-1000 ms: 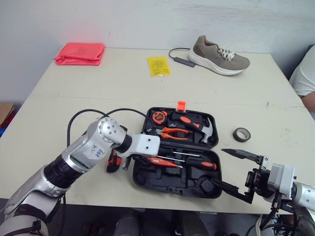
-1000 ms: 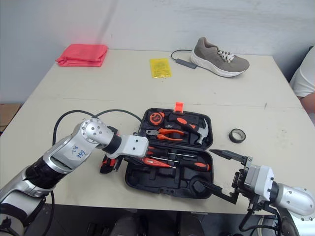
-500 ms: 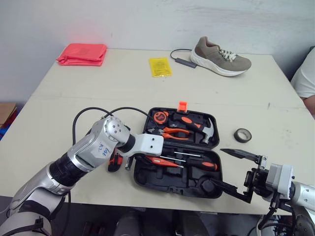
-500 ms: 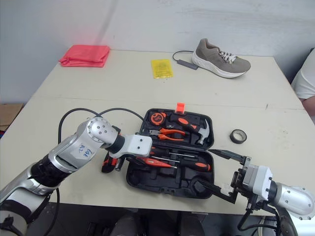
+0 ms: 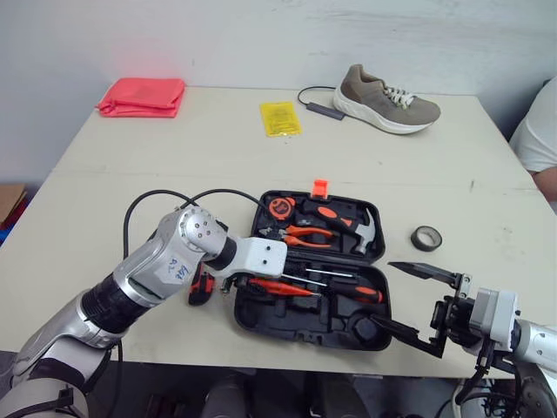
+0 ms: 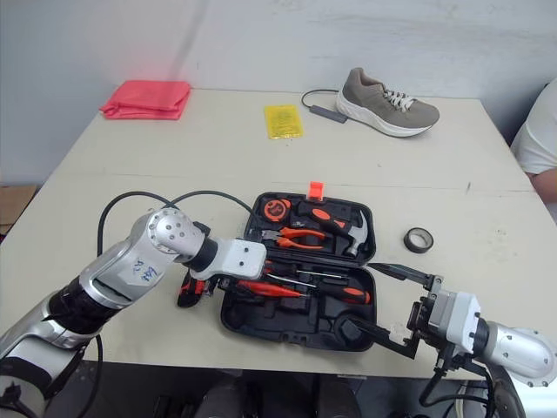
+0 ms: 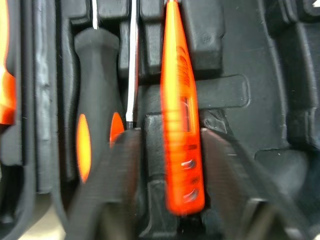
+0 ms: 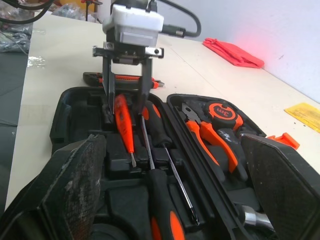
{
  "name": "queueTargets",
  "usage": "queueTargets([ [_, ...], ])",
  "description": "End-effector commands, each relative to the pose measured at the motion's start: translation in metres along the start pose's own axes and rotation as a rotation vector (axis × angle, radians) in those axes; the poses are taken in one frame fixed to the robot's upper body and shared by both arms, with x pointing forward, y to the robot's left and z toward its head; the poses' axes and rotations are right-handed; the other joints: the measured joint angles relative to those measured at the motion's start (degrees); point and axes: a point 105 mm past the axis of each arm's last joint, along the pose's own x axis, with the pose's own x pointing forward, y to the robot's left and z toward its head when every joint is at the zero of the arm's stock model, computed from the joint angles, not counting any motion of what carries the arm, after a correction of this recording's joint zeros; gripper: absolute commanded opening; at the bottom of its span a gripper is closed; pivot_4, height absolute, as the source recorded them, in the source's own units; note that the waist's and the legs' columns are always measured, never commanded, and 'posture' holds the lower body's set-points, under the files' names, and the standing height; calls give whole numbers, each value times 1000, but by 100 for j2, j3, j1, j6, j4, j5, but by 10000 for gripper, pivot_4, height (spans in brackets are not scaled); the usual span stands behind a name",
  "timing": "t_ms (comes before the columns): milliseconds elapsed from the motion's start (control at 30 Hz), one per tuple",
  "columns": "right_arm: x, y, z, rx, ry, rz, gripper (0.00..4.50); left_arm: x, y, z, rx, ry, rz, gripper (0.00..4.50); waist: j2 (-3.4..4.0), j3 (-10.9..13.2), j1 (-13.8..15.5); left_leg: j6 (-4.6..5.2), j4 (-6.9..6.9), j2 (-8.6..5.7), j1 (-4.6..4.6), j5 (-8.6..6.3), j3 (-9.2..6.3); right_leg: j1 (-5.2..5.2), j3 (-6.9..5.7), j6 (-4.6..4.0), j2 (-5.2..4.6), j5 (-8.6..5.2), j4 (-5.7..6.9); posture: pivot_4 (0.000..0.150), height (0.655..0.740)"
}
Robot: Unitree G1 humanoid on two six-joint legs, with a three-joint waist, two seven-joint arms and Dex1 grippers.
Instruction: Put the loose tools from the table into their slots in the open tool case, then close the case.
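Observation:
The open black tool case [image 5: 291, 320] lies at the table's front middle. Its far half holds a tape measure [image 5: 281, 207], orange pliers [image 5: 305, 235] and a hammer [image 5: 359, 228]. Its near half holds black-and-orange screwdrivers [image 5: 352, 293]. My left gripper [image 8: 126, 111] hangs over the near half, open, its fingers [image 7: 127, 150] on either side of an orange screwdriver [image 7: 180, 125] that lies in the moulded tray. A red-and-black utility knife [image 5: 201, 288] lies on the table just left of the case. My right gripper [image 5: 385, 293] is open wide at the case's front right corner, holding nothing.
A black tape roll [image 5: 427, 237] lies right of the case. At the back are a shoe [image 5: 387, 97], a yellow packet [image 5: 280, 117] and a folded red cloth [image 5: 142, 94]. A black cable [image 5: 165, 198] loops by my left arm. A person's sleeve [image 5: 538, 131] shows at the right edge.
My left gripper has opened a little over the near half, the orange screwdriver lying in the tray. The right gripper has stayed put.

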Motion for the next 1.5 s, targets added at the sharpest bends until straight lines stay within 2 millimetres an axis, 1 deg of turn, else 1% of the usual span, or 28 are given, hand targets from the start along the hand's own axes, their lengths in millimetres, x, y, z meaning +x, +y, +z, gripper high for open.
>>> queueTargets([
  [33, 0, 1, 5, -17, -20, 2, 45000, 4, -12, -2, -2, -8, -71, 25466, 0, 0, 0, 0, 1, 0, -1, 0, 0, 0, 0, 0, 0, 0, 0, 1500, 7400],
  [167, -1, 1, 5, -13, -17, 4, 45000, -6, -18, 2, 0, -26, -100, 25466, 0, 0, -14, 0, -1, 0, -1, 0, 1, -3, 0, 0, 2, -1, 0, 1500, 7400],
  [267, -1, 0, 6, -10, -15, 3, 45000, -19, -19, 2, -2, -35, -108, 25466, -1, 3, -7, -1, 0, 1, -3, 0, 2, -7, 1, -3, 2, -2, 4, 1500, 7400],
  [400, -2, 0, 6, -7, -12, 1, 45000, -28, -12, -2, -33, -92, -70, 25466, -1, 3, -4, -1, 4, 0, -3, 1, 2, -7, 1, -3, -1, -2, 9, 1500, 7400],
  [500, -2, 1, 7, -5, -9, -2, 45000, -33, -3, -3, -10, -211, -5, 25466, -1, 3, 7, 0, 5, 0, -4, 0, 1, -7, 0, -3, -5, -2, 9, 1500, 7400],
  [600, -3, 1, 6, -4, -6, -6, 45000, -34, -2, -2, 46, -300, 27, 17342, -3, 4, 1, 0, 7, 0, -6, 0, -2, -7, -3, -3, -7, -2, 9, 1500, 7400],
  [667, -3, 1, 6, -3, -5, -9, 45000, -32, -1, 2, 85, -383, 34, 7976, -3, 4, 1, 0, 7, 0, -7, 0, -2, -7, -3, -2, -7, -2, 10, 1500, 7400],
  [733, -2, 1, 6, -3, -6, -12, 45000, -31, -2, 7, 107, -460, 37, 361, -3, 4, 5, 0, 8, 0, -7, 0, -2, -7, -5, -3, -6, -2, 11, 1500, 7400],
  [900, -2, 1, 5, 1, -5, -21, 45000, -18, -9, 8, 93, -568, 16, 361, -3, 4, 1, 0, 7, -1, -7, 0, -1, -7, -5, -2, -6, -2, 10, 1500, 7400],
  [1067, -4, 0, 3, 4, -1, -31, 45000, 2, -16, -6, 67, -538, 5, 361, -3, 4, -5, 0, 7, 1, -4, 0, 0, -7, -6, -2, -3, -2, 11, 1500, 7400],
  [1267, -3, 0, 2, 8, -1, -40, 45000, 13, -11, -3, 19, -571, 50, 361, -3, 4, 16, 4, 9, -3, -8, -3, -2, -6, -8, 0, -10, -1, 10, 1500, 7400],
  [1500, -5, 3, 2, 13, 6, -48, 45000, 25, -11, -9, -4, -540, 39, 361, -3, 4, -3, 4, 7, 0, -6, -2, -1, -6, -8, 0, -7, -1, 10, 1500, 7400],
])
